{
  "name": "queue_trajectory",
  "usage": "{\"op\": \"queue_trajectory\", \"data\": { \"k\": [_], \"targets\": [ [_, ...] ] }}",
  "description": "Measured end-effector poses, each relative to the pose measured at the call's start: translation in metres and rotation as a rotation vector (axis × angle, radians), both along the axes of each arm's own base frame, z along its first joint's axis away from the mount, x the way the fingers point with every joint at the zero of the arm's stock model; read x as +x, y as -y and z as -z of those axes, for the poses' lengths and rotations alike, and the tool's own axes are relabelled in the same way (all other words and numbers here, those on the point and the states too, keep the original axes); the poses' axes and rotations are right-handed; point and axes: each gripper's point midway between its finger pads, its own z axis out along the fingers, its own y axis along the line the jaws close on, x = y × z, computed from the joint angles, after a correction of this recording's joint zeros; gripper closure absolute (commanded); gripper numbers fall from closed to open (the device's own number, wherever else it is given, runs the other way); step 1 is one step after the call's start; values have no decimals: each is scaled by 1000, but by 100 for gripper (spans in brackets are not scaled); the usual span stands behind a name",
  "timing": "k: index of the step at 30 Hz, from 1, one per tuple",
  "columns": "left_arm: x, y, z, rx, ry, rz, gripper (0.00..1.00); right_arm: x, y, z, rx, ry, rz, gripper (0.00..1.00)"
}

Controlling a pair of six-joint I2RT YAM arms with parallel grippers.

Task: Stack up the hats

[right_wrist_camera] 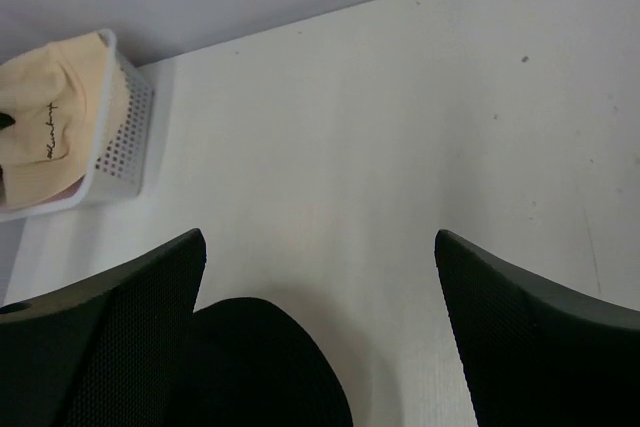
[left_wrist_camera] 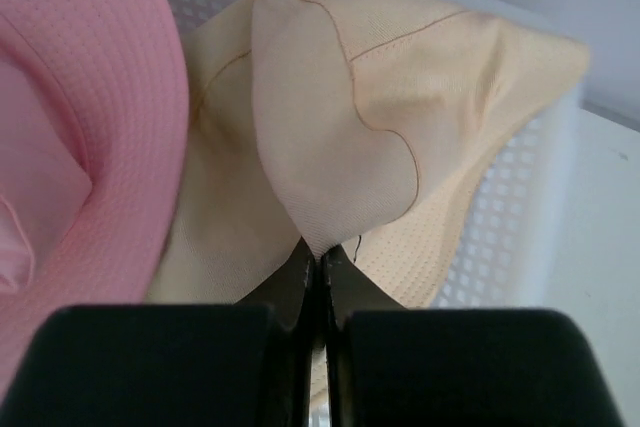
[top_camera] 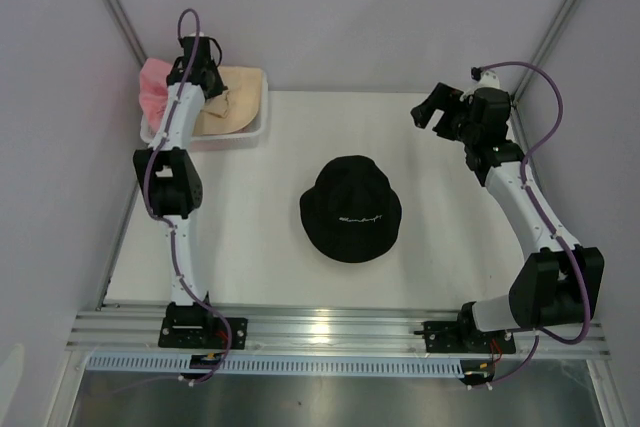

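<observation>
The black hat lies crown up in the middle of the table; its edge also shows in the right wrist view. The beige hat and a pink hat lie in the white mesh basket at the back left. My left gripper is over the basket, shut on a fold of the beige hat, with pink cloth beside it. My right gripper is open and empty, held above the table at the back right. Only one pink hat shows clearly.
The basket stands against the back wall, with the beige hat in it. Metal frame posts rise at both back corners. An aluminium rail runs along the near edge by the arm bases.
</observation>
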Motion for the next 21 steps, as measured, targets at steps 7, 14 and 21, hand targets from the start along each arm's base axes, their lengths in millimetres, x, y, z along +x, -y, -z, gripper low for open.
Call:
{"op": "queue_trajectory", "data": {
  "k": [7,14,21],
  "targets": [
    [-57,60,-156,-78,200,183,99,2,-27,-47,108,121,-123,0],
    [-181,182,-329,-210,530,514,99,-35,-68,-110,352,307,-325,1],
    [-257,259,-343,-311,519,752,99,-108,-89,-165,483,475,-476,1]
  ]
}}
